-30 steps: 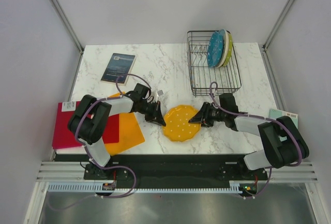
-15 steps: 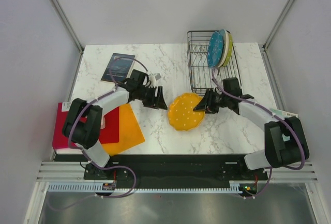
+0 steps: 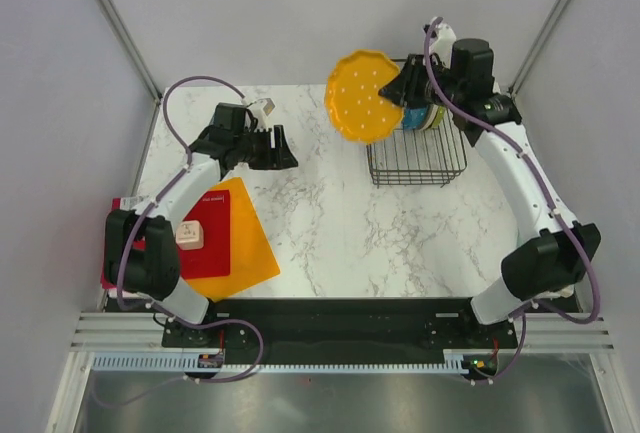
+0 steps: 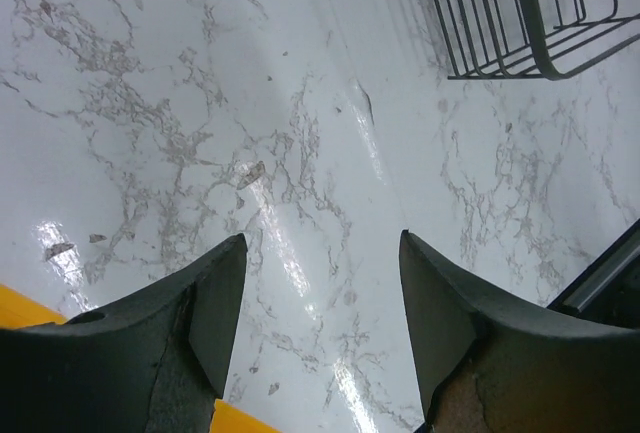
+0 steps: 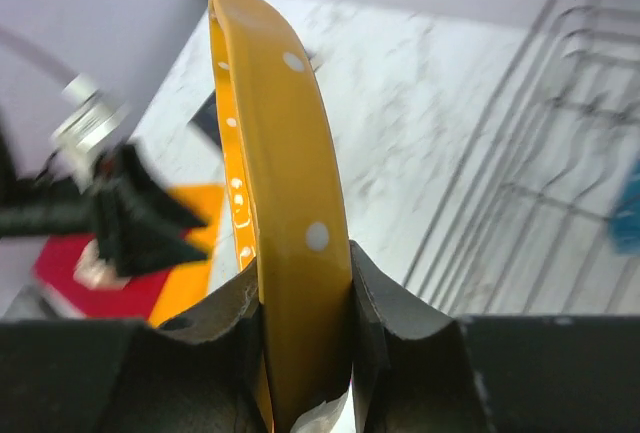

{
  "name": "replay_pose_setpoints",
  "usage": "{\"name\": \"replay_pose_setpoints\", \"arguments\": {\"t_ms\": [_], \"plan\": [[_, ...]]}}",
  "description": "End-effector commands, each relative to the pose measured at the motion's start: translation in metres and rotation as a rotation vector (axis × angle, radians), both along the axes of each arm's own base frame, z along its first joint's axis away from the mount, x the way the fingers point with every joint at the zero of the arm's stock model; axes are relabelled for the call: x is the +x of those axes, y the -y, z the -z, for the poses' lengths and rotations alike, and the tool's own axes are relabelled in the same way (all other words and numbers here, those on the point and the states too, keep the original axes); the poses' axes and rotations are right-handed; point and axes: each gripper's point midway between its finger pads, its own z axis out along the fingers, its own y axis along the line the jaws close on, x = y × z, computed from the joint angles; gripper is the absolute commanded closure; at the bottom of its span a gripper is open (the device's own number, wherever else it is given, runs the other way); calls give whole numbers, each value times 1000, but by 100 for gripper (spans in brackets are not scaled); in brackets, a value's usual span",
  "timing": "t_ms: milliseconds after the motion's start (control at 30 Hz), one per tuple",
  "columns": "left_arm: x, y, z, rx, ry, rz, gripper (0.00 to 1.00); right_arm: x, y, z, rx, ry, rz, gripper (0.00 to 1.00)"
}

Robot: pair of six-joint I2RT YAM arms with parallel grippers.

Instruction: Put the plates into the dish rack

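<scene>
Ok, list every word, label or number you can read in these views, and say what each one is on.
No text can be read in any of the three views.
Pale square patch by the red sheet: too small to read.
Orange plate: white dots only, no writing.
Dish rack: no label shows.

white marble table [image 3: 330, 223]: black wire dish rack [image 3: 415, 165] stands far right; orange sheet [image 3: 250, 243] and red sheet [image 3: 212, 253] overlap at near-left edge.
</scene>
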Motion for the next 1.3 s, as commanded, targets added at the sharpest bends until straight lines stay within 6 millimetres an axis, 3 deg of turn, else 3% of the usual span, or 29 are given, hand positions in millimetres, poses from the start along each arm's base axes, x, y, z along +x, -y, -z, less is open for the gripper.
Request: {"name": "replay_pose_setpoints", "arguments": {"t_ms": [0,67,100,167,200,267,500,767,1267], "plan": [[-20,1,-30,-29,86,39,31,89,59,-59,-145,262,413,100],[-25,1,-32,-42,96,39,31,103,74,-84,-200,337,561,100],[-30,0,-26,-45,83,41,31,117,99,-77,-294,340,712,100],[-35,1,-31,-61,96,49,31,126,107,-96,-327,401,789,100],[-38,0,-27,-59,89,47,31,138,107,-85,-366,397,800,100],[-40,-1,-29,-61,104,45,31,144,114,-92,-429,435,849,100],[-38,-1,-27,-65,98,41,31,167,123,-53,-554,394,900,100],[-37,0,-21,-73,85,41,31,183,119,-11,-635,341,874,100],[-42,-6,-8,-55,68,30,31,221,94,83,-709,246,783,100]]}}
